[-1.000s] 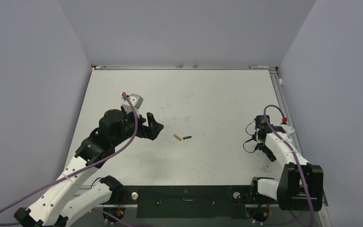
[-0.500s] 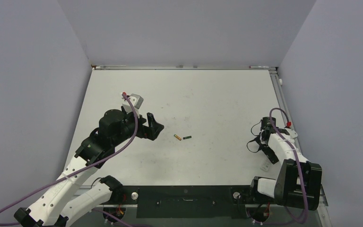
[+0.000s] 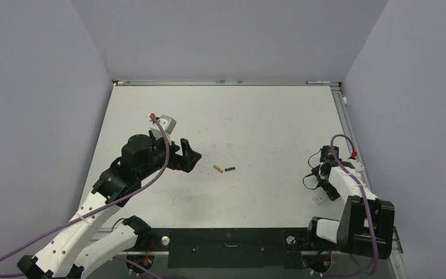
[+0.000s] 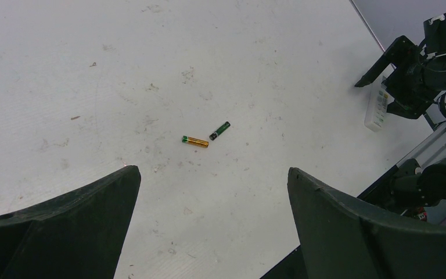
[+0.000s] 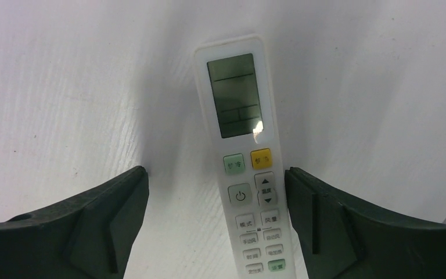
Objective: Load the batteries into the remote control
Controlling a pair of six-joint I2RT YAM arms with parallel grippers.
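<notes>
Right tool (image 5: 215, 172) has drawn nearer, wide jaws straddling the face-up remote (image 5: 243, 145), near right on the surface (image 3: 255, 116); left tool (image 4: 213, 171) gapes wide, left of the gold battery (image 4: 196, 141) and green battery (image 4: 220, 130).

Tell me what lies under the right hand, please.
The remote lies flat on the table, face up, below the open right hand. Its screen and buttons show; its back, turned to the table, cannot be seen.
</notes>
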